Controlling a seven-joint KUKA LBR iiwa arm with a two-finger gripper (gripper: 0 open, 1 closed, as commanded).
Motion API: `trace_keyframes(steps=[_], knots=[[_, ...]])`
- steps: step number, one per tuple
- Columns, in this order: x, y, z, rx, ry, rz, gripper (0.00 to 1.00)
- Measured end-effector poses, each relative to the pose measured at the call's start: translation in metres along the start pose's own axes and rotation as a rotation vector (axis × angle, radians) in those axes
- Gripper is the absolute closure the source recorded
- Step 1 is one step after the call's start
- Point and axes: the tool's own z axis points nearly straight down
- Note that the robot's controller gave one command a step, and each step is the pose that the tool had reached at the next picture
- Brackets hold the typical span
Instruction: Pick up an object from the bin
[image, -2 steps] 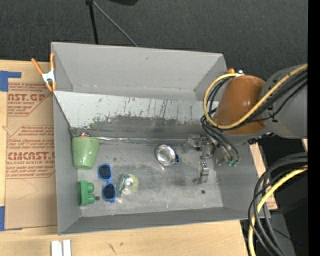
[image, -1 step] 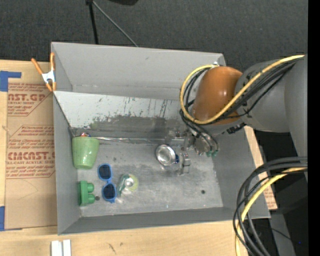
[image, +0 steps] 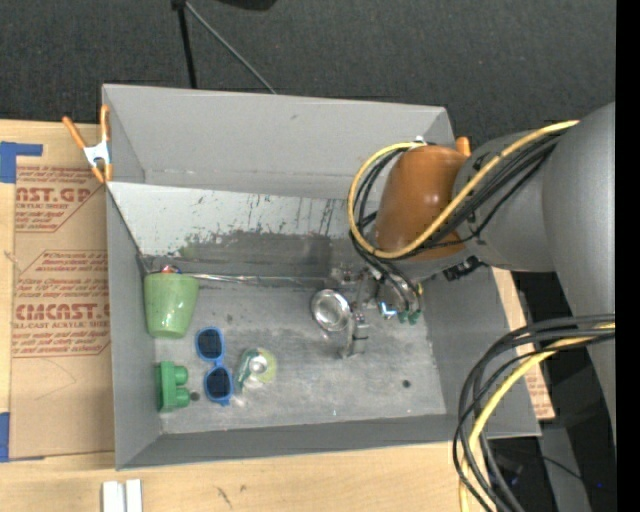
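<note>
My gripper (image: 352, 340) hangs low over the bin floor, right of centre, below the orange wrist cover. Its metal fingers point down beside a round, shiny thing just to their left. A small clear ball with a yellow-green inside (image: 256, 368) lies well to the gripper's left. Further left lie blue sunglasses (image: 212, 364), stretched front to back.
A light green cup (image: 169, 303) lies on its side by the left wall. A small dark green block (image: 172, 387) sits in the front left corner. The arm and its yellow cables hang over the bin's right side.
</note>
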Motion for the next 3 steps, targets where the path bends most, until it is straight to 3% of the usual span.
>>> trace_keyframes(steps=[1,2,3], knots=[[0.0,0.014,0.001,0.001,-0.002,0.064,0.0],[0.0,0.014,0.001,0.001,-0.002,0.064,1.0],[0.021,0.045,-0.118,0.0,-0.009,0.08,1.0]])
